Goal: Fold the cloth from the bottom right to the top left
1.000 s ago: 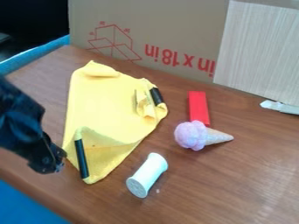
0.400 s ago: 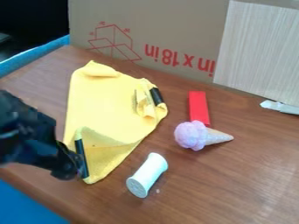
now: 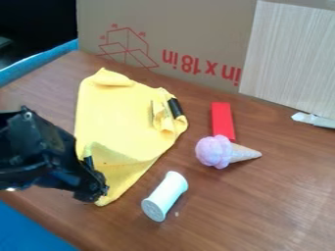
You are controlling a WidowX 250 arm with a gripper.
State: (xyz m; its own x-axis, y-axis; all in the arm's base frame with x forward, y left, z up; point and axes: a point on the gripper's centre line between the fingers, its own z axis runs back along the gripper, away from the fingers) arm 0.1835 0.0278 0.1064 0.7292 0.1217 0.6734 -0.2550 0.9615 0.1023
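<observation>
Wooden table (image 3: 255, 211); yellow cloth (image 3: 121, 120) lies beside tool (image 3: 99, 195), clenched or released, can't tell; sideways push could bunch cloth.

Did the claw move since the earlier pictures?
Yes. The claw moved rightward in the picture, closer to the white spool, and hides more of the lower black strip.
</observation>
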